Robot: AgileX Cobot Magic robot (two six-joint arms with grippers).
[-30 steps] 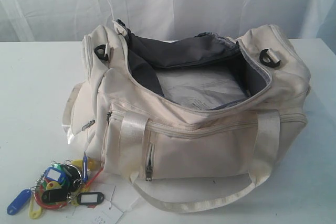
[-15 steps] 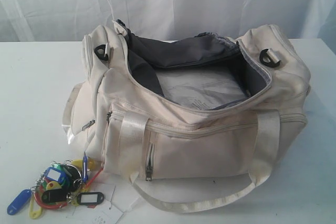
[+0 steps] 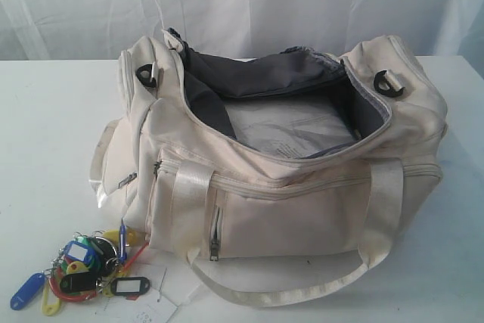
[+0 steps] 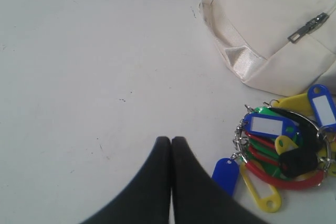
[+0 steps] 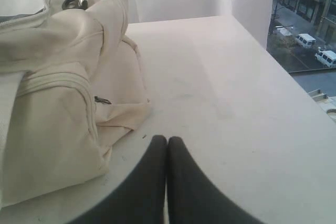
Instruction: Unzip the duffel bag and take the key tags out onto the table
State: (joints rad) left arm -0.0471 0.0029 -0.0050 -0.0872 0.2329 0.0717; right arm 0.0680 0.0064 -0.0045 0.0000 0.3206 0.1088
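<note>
The cream-white duffel bag (image 3: 287, 172) stands on the white table (image 3: 45, 134) with its top zip open, showing dark grey lining and a pale sheet inside. The bunch of key tags (image 3: 83, 266) in blue, yellow, red, green and black lies on the table at the bag's front left corner. In the left wrist view the key tags (image 4: 283, 150) rest beside my left gripper (image 4: 171, 140), which is shut and empty over bare table. My right gripper (image 5: 167, 140) is shut and empty too, close to one end of the duffel bag (image 5: 58, 103). Neither gripper shows in the exterior view.
A white paper label (image 3: 144, 304) lies under the key tags at the table's front edge. A shiny white strap handle (image 3: 287, 285) loops out in front of the bag. A white curtain hangs behind the table. The table's edge (image 5: 273, 56) runs near the right gripper.
</note>
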